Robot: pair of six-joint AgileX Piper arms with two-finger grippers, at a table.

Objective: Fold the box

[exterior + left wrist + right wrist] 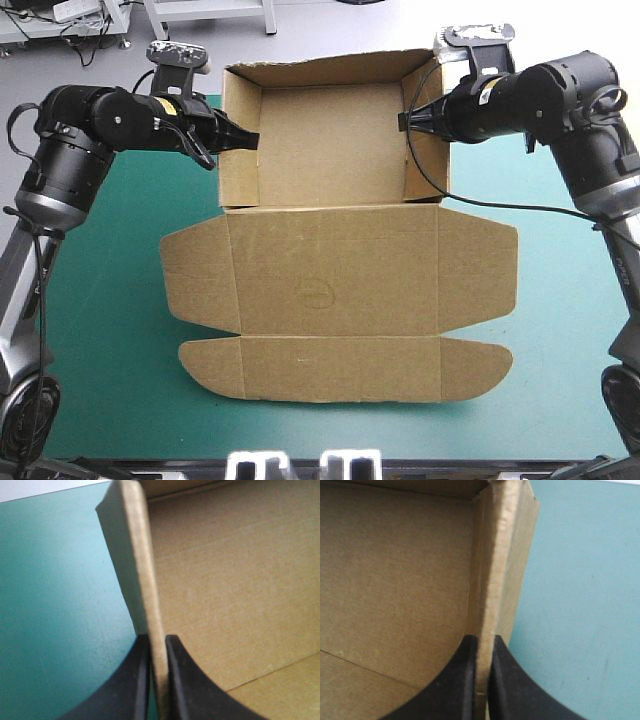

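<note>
Cardboard is what I have over the table: the box (320, 140), a cut sheet of brown corrugated board, is held up above the teal-green cover (100, 330) as an open tray toward the far edge. Its walls are raised, its broad lid (335, 285) extends toward the near edge, and a long rounded tuck flap (340, 365) sits at the lid's near end.

My left gripper (241, 138), two black fin-shaped fingers, is pinched on the top edge of the tray's left wall (142, 580). Its wrist camera shows one finger inside the tray and one outside, with the board sandwiched between them. My right gripper (408, 120) is clamped the same way on the right wall (495, 570), partway along it.

I judge this sheet light and fairly stiff, rigid across the panels but willing to hinge along its scored creases. It will likely spring back if a fold isn't pressed home, and a hard pinch could dent the wall edge, which looks doubled. The surface looks matte, so I don't expect slipping.

For the lid, I'd take hold at its free side edges near the ear flaps (195, 275), one gripper each side, so it swings on the crease without twisting. With both walls held as now, the tray shouldn't slide.
</note>
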